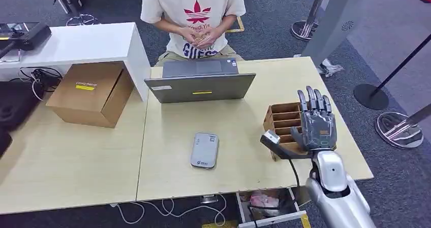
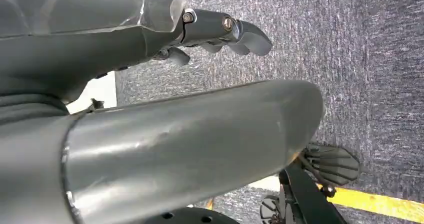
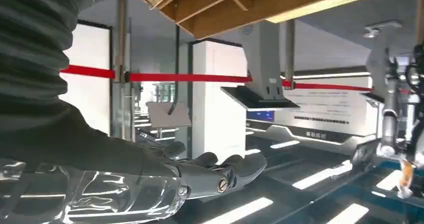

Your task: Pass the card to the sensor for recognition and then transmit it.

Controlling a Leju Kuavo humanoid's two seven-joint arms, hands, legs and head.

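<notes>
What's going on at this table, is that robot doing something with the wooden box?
The robot's right hand is raised over the slotted wooden card holder at the table's right end, fingers straight and apart, holding nothing. No card has been taken out yet. The grey sensor pad lies flat mid-table, nothing on it. Behind a half-open laptop a person sits with hands clasped, just watching. The left hand hangs over the carpet.
</notes>
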